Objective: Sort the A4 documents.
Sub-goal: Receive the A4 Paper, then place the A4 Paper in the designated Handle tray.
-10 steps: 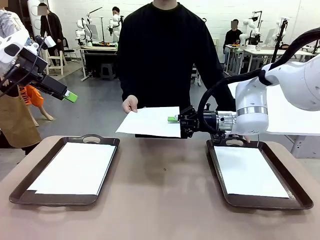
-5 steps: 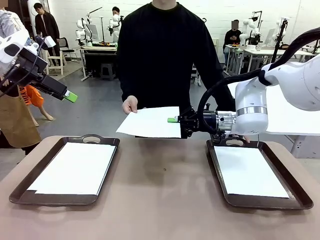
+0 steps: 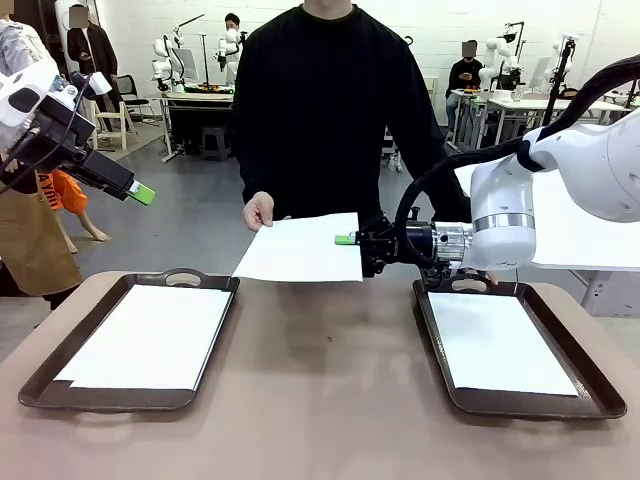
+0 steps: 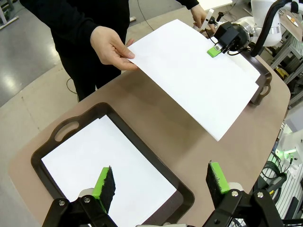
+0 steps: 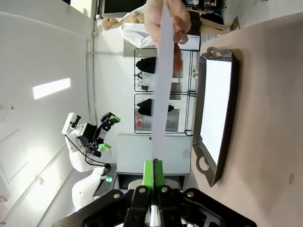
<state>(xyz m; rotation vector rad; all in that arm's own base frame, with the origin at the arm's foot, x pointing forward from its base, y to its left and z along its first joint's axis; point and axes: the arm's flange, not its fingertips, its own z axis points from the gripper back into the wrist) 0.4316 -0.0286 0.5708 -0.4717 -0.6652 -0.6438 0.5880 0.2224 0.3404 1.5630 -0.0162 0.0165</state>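
Observation:
A person's hand [image 3: 260,210] holds one white A4 document [image 3: 300,247] level above the table's far edge. My right gripper [image 3: 347,239] is shut on this sheet's right edge. In the right wrist view the sheet [image 5: 161,90] runs edge-on up from the closed green pads [image 5: 154,172] to the hand [image 5: 165,19]. My left gripper [image 3: 140,192] hangs open high at the left, and in its own view [image 4: 161,182] looks down on the held sheet [image 4: 189,71]. The left brown tray holds at least two more documents, and the right [image 3: 495,342] one shows one.
The left tray [image 3: 60,395] and the right tray [image 3: 590,395] sit near the table's two sides. Bare brown tabletop [image 3: 320,380] lies between them. The person stands close behind the far edge, with a second hand [image 4: 199,14] near the sheet's far corner.
My right gripper's jaws have closed fully on the sheet's edge, and the sheet's near edge has sagged slightly. Both arms stay where they were.

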